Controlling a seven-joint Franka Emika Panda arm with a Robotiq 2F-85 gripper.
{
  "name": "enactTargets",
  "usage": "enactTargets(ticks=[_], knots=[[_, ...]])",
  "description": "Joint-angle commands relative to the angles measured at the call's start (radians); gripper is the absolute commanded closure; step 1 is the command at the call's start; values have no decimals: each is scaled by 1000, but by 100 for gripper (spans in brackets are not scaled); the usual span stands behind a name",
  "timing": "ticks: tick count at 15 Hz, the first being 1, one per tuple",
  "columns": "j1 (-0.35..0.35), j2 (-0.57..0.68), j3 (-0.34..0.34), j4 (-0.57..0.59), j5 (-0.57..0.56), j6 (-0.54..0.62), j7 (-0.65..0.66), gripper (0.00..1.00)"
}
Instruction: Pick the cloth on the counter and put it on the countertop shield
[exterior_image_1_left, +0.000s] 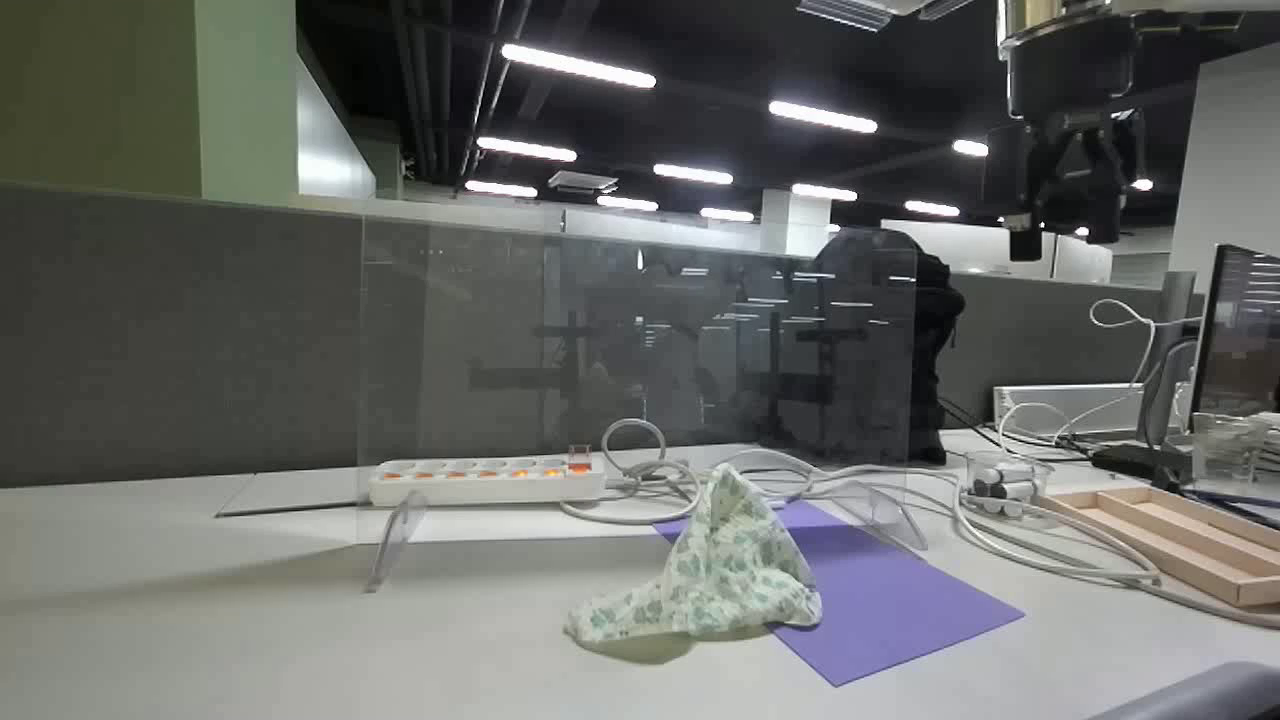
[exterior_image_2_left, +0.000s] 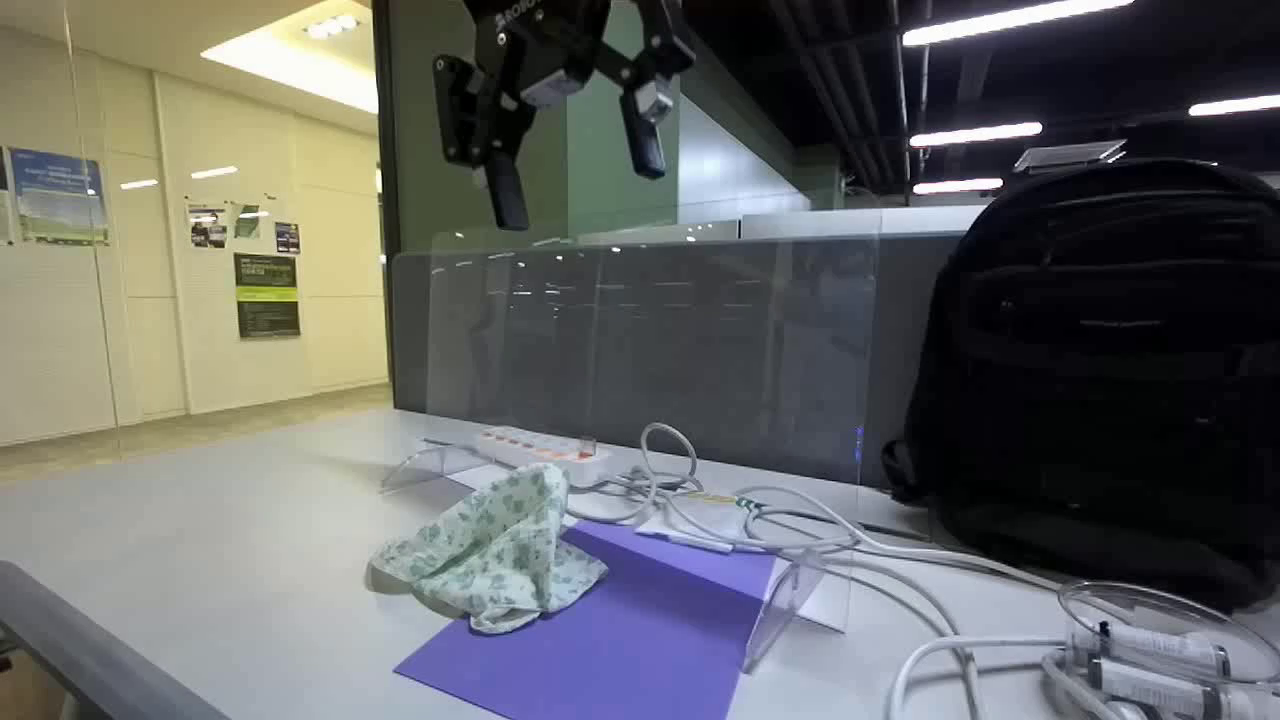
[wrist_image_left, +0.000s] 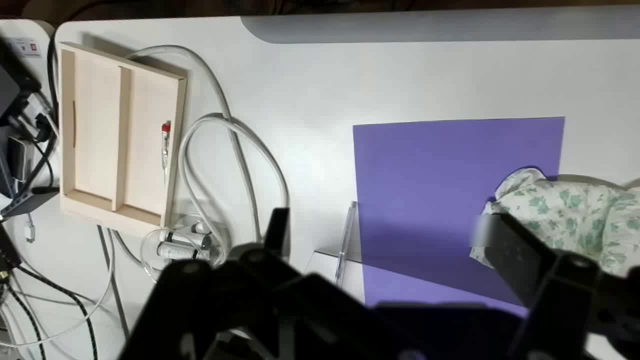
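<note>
The cloth, white with green leaf print, stands crumpled in a peak on the counter, partly over a purple sheet. It shows in both exterior views (exterior_image_1_left: 735, 570) (exterior_image_2_left: 510, 545) and at the right of the wrist view (wrist_image_left: 565, 210). The countertop shield is a clear upright panel on two clear feet, behind the cloth in both exterior views (exterior_image_1_left: 640, 340) (exterior_image_2_left: 660, 340); a clear foot (wrist_image_left: 346, 240) shows in the wrist view. My gripper (exterior_image_1_left: 1064, 238) (exterior_image_2_left: 578, 180) (wrist_image_left: 387, 235) is open and empty, high above the counter, apart from cloth and shield.
The purple sheet (exterior_image_1_left: 900, 610) lies partly under the cloth. A white power strip (exterior_image_1_left: 485, 487) and loose cables (exterior_image_1_left: 650, 490) lie around the shield's base. A wooden tray (wrist_image_left: 122, 135), a clear cup of small bottles (wrist_image_left: 185, 242), a black backpack (exterior_image_2_left: 1100, 400) and a monitor (exterior_image_1_left: 1240, 340) stand nearby.
</note>
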Motion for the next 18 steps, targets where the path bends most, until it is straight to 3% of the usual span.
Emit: enactTargets(ticks=[1,11,14,18], knots=[[9,-1,-7,2,-5,-4,4,0],[9,-1,-7,2,-5,-4,4,0],[17,49,33,16,42,14,122,0],[39,138,91,24,74,133,238,0]])
